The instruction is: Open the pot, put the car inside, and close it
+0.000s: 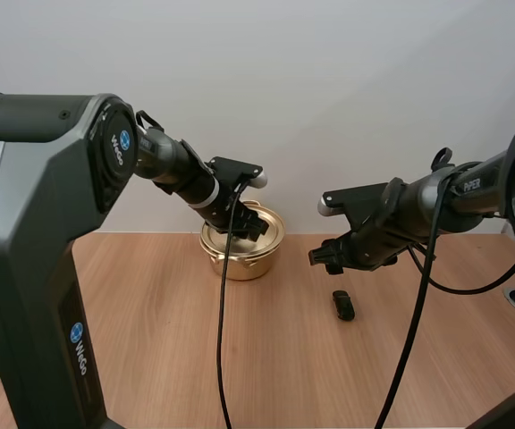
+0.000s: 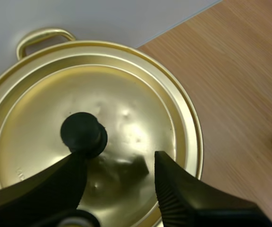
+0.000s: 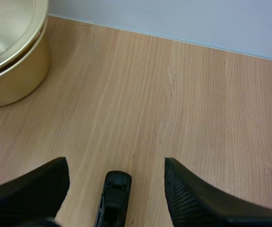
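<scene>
A: Where does your left end effector stand?
B: Its fingers are spread wide and hold nothing. It hangs low over the lid, placed there, I judge, so you can take the black knob first. The knob sits close against one finger rather than midway in the gap, so you may want to centre before closing. I cannot tell whether that finger touches it.
A: And your right end effector?
B: Also wide and empty, poised above the car, which lies in line with the gap. It seems ready for the pick once the pot is open.
A: Outward from there?
B: The pot stands on the counter near the wall, lid on. The car rests on bare counter well apart from the pot, toward your right side.
A: How does the car look?
B: Small, black and glossy, long and narrow, its length running along the gap between your fingers; a slim thing that could slip if pinched off-centre
</scene>
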`<act>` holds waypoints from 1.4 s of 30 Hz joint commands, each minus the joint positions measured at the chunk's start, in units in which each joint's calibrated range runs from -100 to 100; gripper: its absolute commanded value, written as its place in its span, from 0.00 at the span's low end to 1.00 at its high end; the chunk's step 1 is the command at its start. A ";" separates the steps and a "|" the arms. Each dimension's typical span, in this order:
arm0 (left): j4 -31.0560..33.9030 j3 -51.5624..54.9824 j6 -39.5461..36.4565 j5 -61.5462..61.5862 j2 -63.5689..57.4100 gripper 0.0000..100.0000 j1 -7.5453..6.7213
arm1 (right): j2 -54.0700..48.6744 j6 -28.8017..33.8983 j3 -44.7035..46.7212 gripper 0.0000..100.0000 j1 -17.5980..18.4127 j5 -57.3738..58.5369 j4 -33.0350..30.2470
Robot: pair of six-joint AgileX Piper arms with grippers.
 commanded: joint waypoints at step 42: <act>-0.22 -2.97 1.14 -9.37 -11.66 0.00 -0.04 | 11.52 2.01 -0.03 0.94 0.00 4.35 -2.83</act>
